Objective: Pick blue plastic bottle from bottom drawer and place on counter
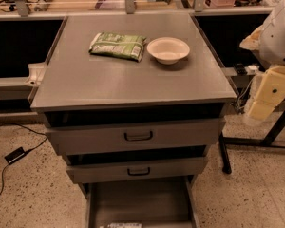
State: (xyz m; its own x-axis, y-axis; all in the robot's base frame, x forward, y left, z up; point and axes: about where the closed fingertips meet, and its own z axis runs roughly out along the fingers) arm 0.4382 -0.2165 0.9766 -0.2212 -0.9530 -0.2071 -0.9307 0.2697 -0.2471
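Far right, gripper [266, 99]; bottle [125, 225] lower-left.

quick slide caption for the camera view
Open bottom drawer, blue plastic bottle peeking at frame bottom; packet and bowl on counter; hand at right.

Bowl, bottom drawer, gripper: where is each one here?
Bowl [168, 50]: camera view, its inside.
Bottom drawer [142, 198]: camera view, its bare floor.
Gripper [266, 96]: camera view, right of the counter [133, 80], its pale body.

One pincer [268, 95] beside three drawers [138, 136], one bowl [168, 50], one packet [117, 45], one bottle [125, 225].
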